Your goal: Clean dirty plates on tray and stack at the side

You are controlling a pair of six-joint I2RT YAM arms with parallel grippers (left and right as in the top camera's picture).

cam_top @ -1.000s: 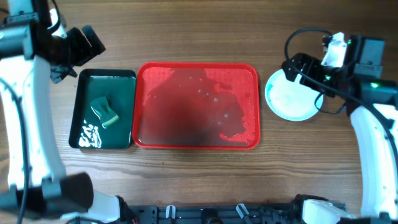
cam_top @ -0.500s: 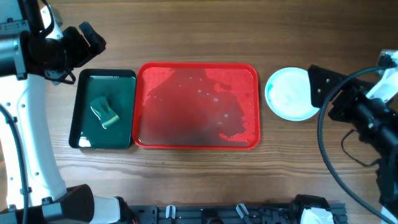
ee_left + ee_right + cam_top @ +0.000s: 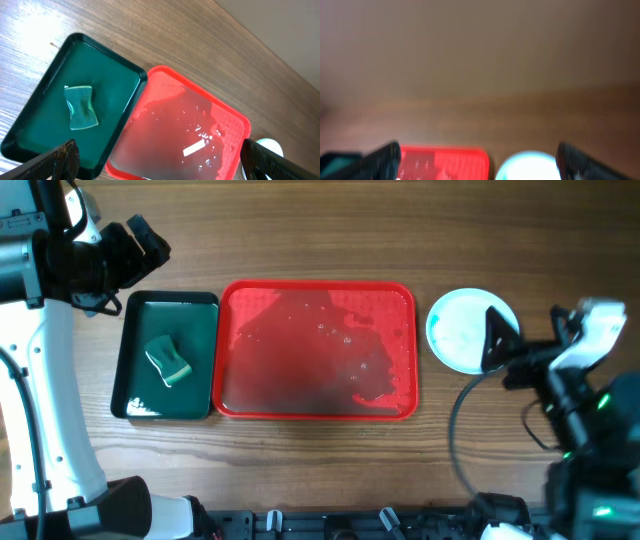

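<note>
Both grippers hold nothing, jaws spread wide: the left gripper (image 3: 160, 157) hovers far left, the right gripper (image 3: 479, 159) just right of the plates (image 3: 458, 330), which sit on the table (image 3: 320, 240) right of the wet red tray (image 3: 300, 355).

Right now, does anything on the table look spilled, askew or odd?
The red tray is wet, with water pooled and beaded across it. White glare shows in a corner of the green tray, near the sponge. The plates sit tidily right of the red tray.
</note>
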